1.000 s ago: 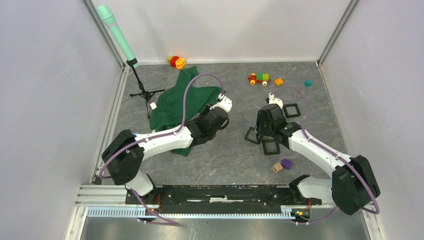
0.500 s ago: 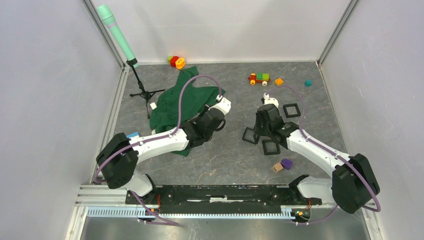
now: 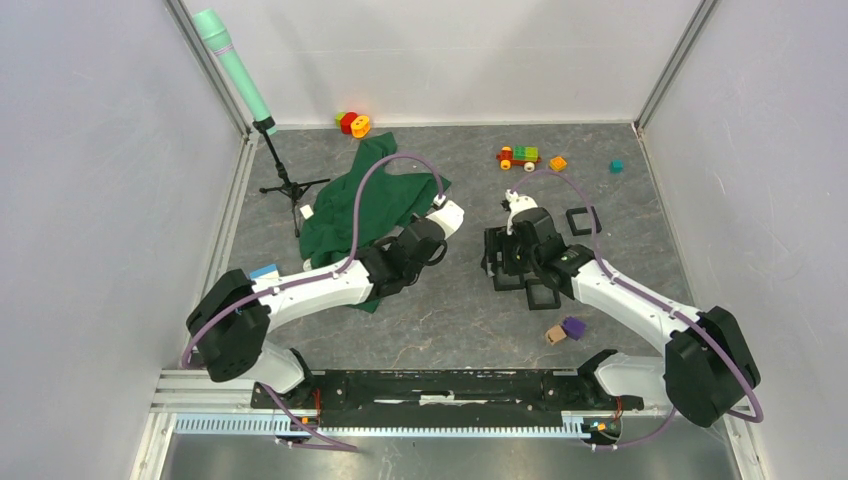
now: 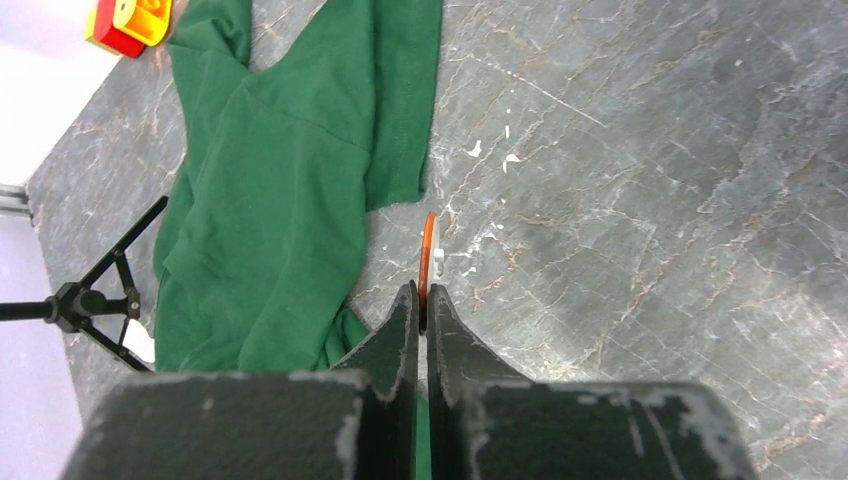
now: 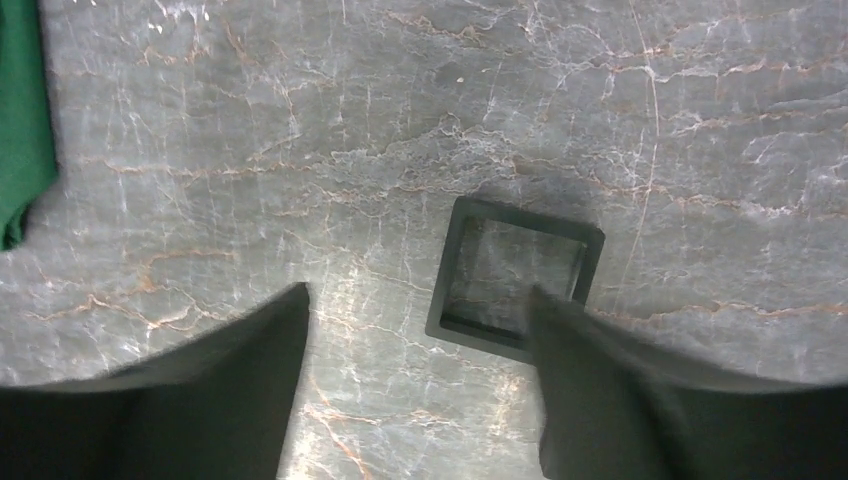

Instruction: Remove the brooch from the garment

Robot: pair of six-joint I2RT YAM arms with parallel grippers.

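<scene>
Jaws of left gripper [image 4: 421,303] pinch brooch [image 4: 428,252] edgewise

The garment [image 4: 270,200] is green, the table [image 4: 650,200] veined grey, the frame [image 5: 445,270] black.

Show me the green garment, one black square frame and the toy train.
green garment [image 4: 270,200], left wrist view, cloth middle.
black square frame [image 5: 449,265], right wrist view, left rim.
toy train [image 3: 519,156], top view, its body.

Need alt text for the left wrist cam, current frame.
Left pincer shut on a thin orange-and-white brooch, seen edge-on over the grey table. Green garment lies crumpled to the left, beside a black tripod.
</scene>
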